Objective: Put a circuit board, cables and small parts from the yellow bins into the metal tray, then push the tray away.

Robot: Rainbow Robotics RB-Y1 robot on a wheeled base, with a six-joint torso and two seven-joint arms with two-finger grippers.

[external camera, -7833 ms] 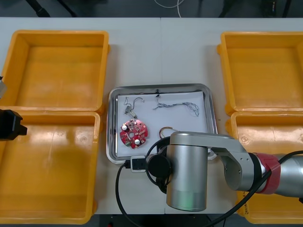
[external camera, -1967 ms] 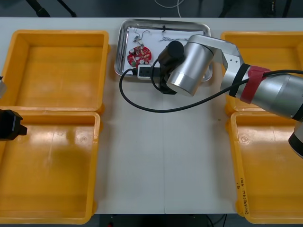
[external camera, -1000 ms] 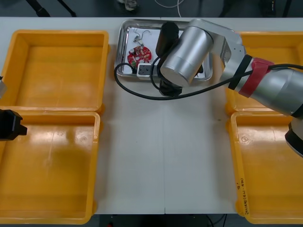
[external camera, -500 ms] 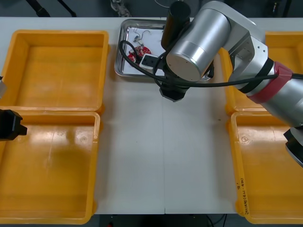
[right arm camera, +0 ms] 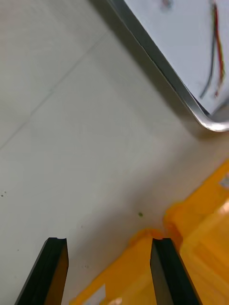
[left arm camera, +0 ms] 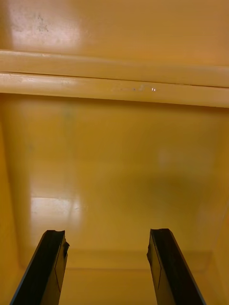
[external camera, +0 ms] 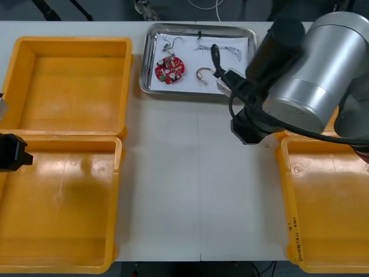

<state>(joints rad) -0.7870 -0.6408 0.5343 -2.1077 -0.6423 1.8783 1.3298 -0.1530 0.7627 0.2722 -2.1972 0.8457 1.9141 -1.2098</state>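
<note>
Right gripper: fingers spread, nothing between them, over bare tabletop. The metal tray lies beyond the fingertips, apart from them, holding the circuit board and cables. Judged rigid, light and apt to slide; best pushed at mid near rim, lest it swivel. Left gripper: fingers spread, idle over a yellow bin.

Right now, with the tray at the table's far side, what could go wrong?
The metal tray lies close to the far edge of the table; a push might tip it off.
The open right gripper hangs near the rim of a yellow bin; a finger might catch it.
The left gripper idles, open, over a left bin.
</note>
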